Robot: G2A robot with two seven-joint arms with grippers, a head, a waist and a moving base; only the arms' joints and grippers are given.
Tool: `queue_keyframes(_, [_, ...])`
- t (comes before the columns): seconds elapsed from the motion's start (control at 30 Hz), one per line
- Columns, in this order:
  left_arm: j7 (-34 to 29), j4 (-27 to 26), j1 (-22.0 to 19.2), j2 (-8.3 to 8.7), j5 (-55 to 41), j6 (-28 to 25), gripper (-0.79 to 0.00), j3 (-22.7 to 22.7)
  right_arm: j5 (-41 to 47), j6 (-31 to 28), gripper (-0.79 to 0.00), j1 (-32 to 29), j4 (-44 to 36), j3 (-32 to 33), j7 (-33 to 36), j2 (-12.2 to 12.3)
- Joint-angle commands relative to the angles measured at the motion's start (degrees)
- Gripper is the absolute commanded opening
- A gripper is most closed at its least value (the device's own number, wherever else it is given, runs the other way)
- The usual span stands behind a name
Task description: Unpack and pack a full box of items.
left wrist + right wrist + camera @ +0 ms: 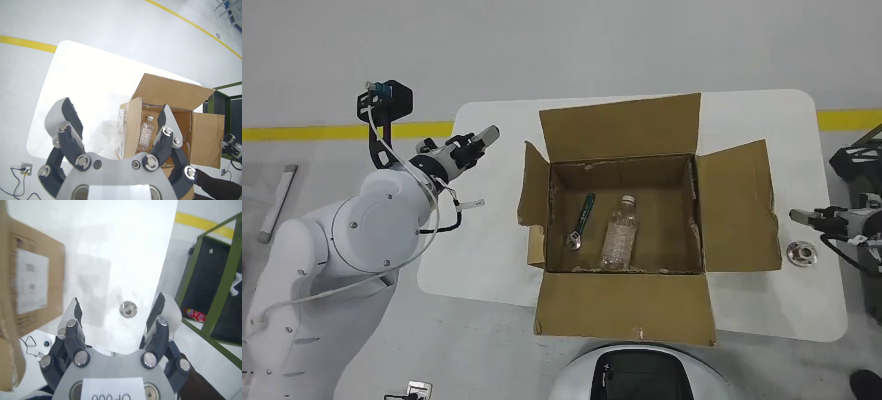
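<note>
An open cardboard box [738,215] stands mid-table with all flaps folded out. Inside it lie a clear plastic bottle [620,233] and a green-handled tool [581,220]. The bottle [146,133] also shows in the left wrist view, inside the box [206,136]. A small round metal part [801,254] rests on the table to the right of the box. My right gripper [118,308] hovers open over this metal part [128,310], at the table's right edge. My left gripper [117,111] is open and empty above the table's far left corner, left of the box.
The white table [492,230] has free room left of the box. A dark green-framed rack [213,291] stands off the table's right side, with a red packet [194,315] on its floor. Yellow floor tape [322,131] runs behind the table.
</note>
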Motion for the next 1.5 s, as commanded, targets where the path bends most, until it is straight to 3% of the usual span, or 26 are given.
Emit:
queue_keyframes(0.0, [0.0,0.0,0.0,0.00,0.0,0.0,0.000,0.0,-3.0,-1.9,-0.105,0.1,2.3,-1.9,1.3,0.3])
queue_keyframes(0.07, [0.0,0.0,0.0,0.00,0.0,0.0,0.000,0.0,-4.1,-2.3,-0.234,0.6,4.3,-3.5,1.8,0.4])
queue_keyframes(0.1, [0.0,0.0,0.0,0.00,0.0,0.0,0.000,0.0,-5.3,-3.0,-0.403,0.8,4.8,-4.2,2.2,0.5])
queue_keyframes(0.17, [0.0,0.0,0.0,0.00,0.0,0.0,0.000,0.0,-5.5,-2.5,-0.360,1.3,6.1,-5.1,2.5,0.5])
queue_keyframes(0.2, [0.0,0.0,0.0,0.00,0.0,0.0,0.000,0.0,-6.2,-2.4,-0.271,1.5,6.6,-5.5,2.6,0.5])
queue_keyframes(0.23, [0.0,0.0,0.0,0.00,0.0,0.0,0.000,0.0,-6.0,-2.3,-0.234,1.6,6.9,-5.8,2.6,0.5])
queue_keyframes(0.37, [0.0,0.0,0.0,0.00,0.0,0.0,0.000,0.0,-5.4,-3.1,-0.400,1.2,7.4,-6.8,3.3,0.6])
queue_keyframes(0.47, [0.0,0.0,0.0,0.00,0.0,0.0,0.000,0.0,-5.4,-3.1,-0.425,0.3,7.0,-6.7,3.3,0.7])
queue_keyframes(0.87, [0.0,0.0,0.0,0.00,0.0,0.0,0.000,0.0,-4.8,-2.0,-0.431,-2.8,7.3,-6.5,0.9,0.7])
queue_keyframes(1.47, [0.0,0.0,0.0,0.00,0.0,0.0,0.000,0.0,-2.5,-0.8,-0.453,-2.3,12.4,-6.9,-3.7,0.8])
